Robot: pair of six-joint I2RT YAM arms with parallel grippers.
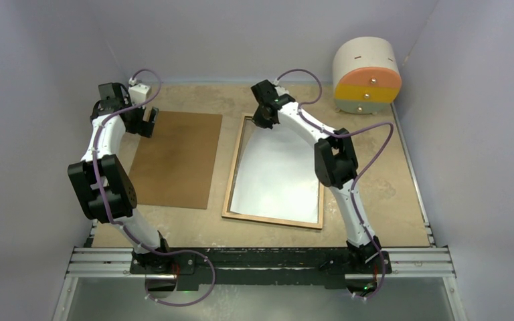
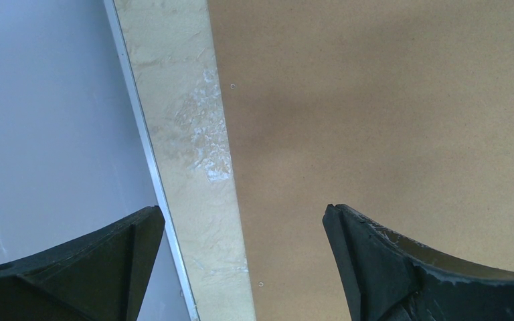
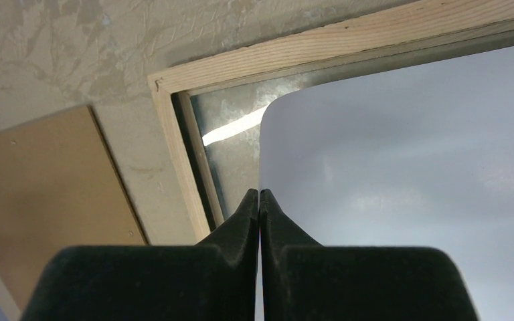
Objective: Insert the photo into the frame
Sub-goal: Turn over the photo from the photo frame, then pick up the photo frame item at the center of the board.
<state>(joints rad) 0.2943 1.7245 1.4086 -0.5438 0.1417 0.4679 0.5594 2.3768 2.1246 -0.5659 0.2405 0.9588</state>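
Ideally, the white-backed rectangular photo (image 1: 278, 170), clamped at eleven o'clock in the right gripper (image 1: 266, 120), should be lowered squarely into the light-wood frame (image 1: 271, 219) beneath, the left gripper (image 1: 146, 124) being held apart-jawed over the brown board (image 1: 177, 157).

A: Soft light is coming evenly from overhead; the white arms (image 1: 104, 144) are casting faint shadows on the mottled beige counter (image 1: 388, 194).
B: Glare is streaking across the light wooden frame's glass (image 3: 231, 130), and the right black tool (image 3: 260, 195) is blurring close up.
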